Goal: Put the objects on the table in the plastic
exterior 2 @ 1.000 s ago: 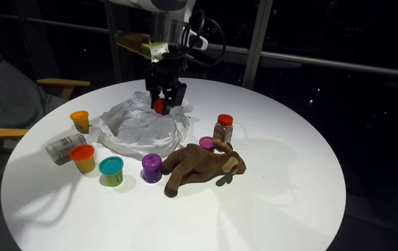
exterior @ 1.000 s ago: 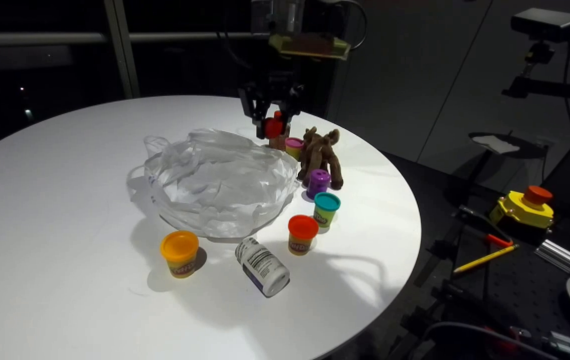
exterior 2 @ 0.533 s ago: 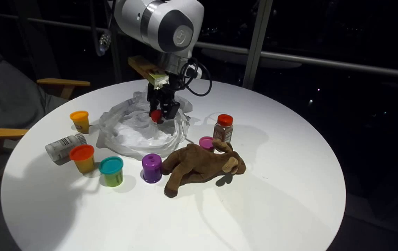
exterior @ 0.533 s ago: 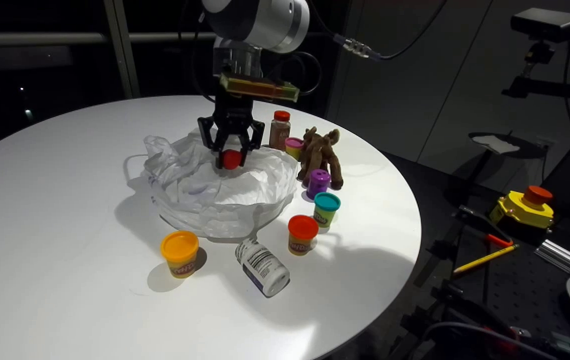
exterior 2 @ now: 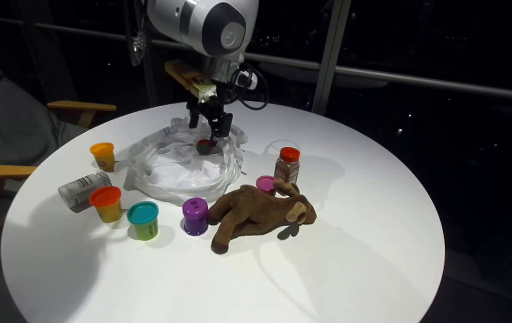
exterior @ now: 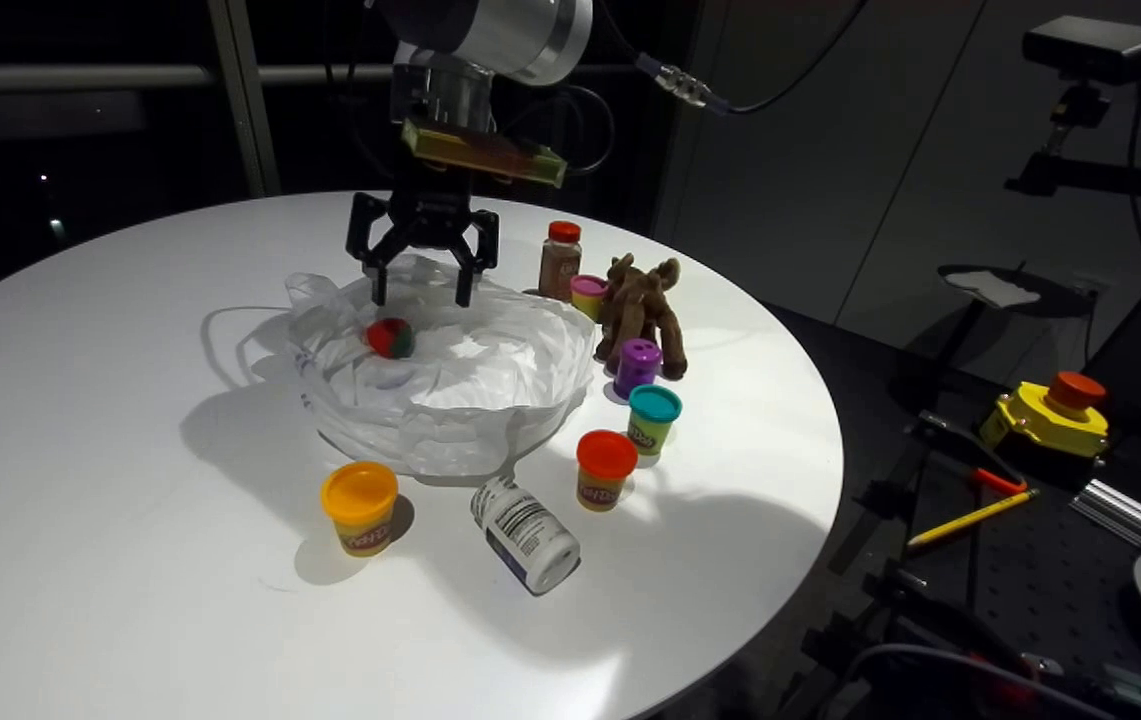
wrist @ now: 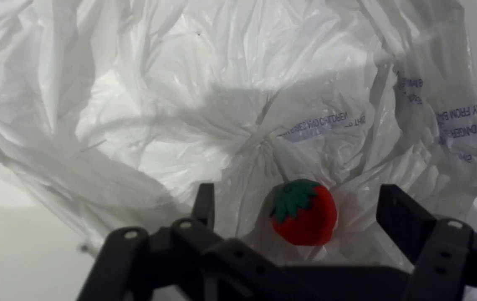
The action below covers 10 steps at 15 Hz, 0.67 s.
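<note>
The plastic is a white translucent bag spread wide on the round white table. A red toy strawberry with a green leaf cap lies inside it. My gripper hangs above the bag, open, its fingers clear of the strawberry on either side in the wrist view. Around the bag are an orange-lidded tub, a fallen white bottle, a red-lidded tub, a teal-lidded tub, a purple container, a brown plush animal, a pink-lidded tub and a red-capped spice jar.
Windows stand behind the table. A chair with wooden arms is beside the table in an exterior view. A yellow box with a red button sits off the table. The plush animal lies close against the purple container and pink-lidded tub.
The arm has moved from the spice jar's side over the bag and down, then slightly up. The gripper has opened and let go of the strawberry, which now lies in the bag.
</note>
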Each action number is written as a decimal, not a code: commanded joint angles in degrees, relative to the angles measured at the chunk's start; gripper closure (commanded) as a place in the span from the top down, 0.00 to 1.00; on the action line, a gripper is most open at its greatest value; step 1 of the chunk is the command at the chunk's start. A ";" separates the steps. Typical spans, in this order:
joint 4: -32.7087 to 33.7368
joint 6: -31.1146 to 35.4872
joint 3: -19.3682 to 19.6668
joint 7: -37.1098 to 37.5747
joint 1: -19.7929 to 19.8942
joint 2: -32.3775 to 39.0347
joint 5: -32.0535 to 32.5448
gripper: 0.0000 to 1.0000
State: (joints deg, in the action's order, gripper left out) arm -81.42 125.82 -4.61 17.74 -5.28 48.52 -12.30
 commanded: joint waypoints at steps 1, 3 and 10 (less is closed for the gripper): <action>-8.99 -2.56 0.25 1.77 -1.51 -8.87 -0.52 1.00; -14.45 -3.91 0.71 3.78 -2.14 -13.52 -0.79 1.00; -35.29 1.00 2.21 7.72 -1.80 -30.51 -1.27 1.00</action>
State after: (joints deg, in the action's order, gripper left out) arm -105.60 122.79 -3.42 24.25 -7.13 27.31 -12.30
